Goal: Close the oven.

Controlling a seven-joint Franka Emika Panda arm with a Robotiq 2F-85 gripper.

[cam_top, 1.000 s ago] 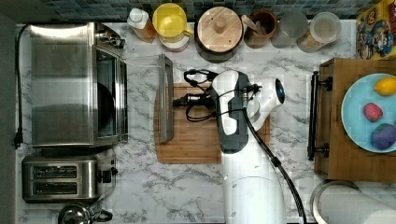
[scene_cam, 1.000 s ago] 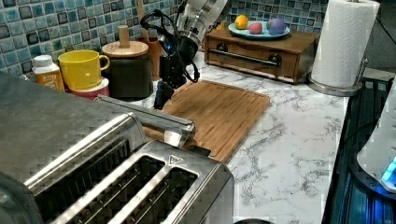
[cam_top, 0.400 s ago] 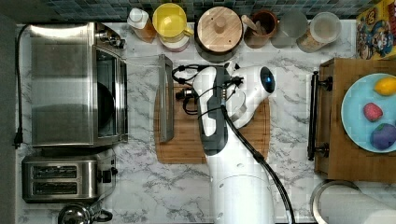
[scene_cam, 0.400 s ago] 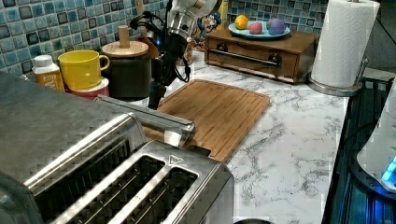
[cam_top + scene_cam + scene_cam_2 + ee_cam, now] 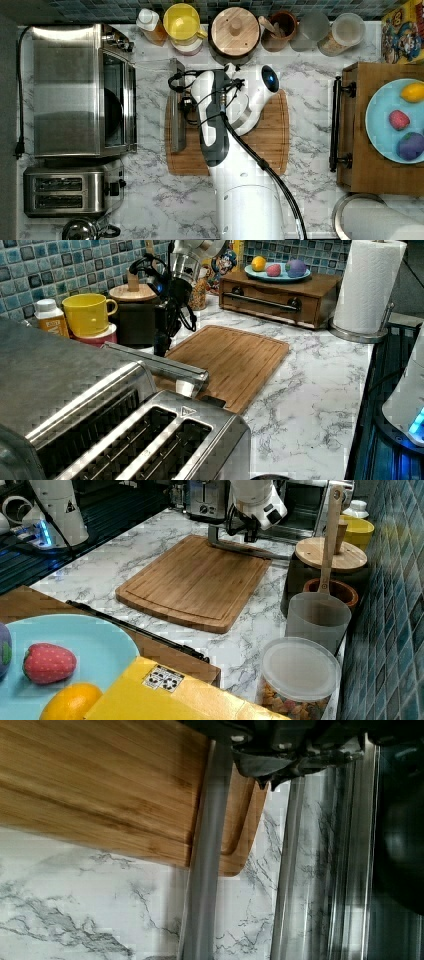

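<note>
Top view, oven: the oven (image 5: pixel 80 90) sits at nine o'clock on the marble counter (image 5: pixel 310 200), its glass door (image 5: pixel 155 105) dropped flat toward three o'clock, the bar handle (image 5: pixel 176 105) resting over the cutting board (image 5: pixel 265 145) edge.
Top view, gripper: the gripper (image 5: pixel 187 102) hangs just beside the handle, at its three o'clock; whether the claw is wide or narrow I cannot tell.
Left view: the handle (image 5: pixel 165 365) runs from ten to four o'clock behind the toaster (image 5: pixel 150 440); the gripper (image 5: pixel 162 337) stands at its middle, close above it.
Right view: the gripper (image 5: pixel 245 530) is at twelve o'clock, over the board's far edge, by the open door.
Wrist view: the bar (image 5: pixel 207 860) crosses the board corner, glass beyond it.
Handling: likely a stiff, hinged, fairly heavy door; glass is fragile, steel slippery.
Hold: probably best to lift from under the bar's middle, never the pane.
</note>
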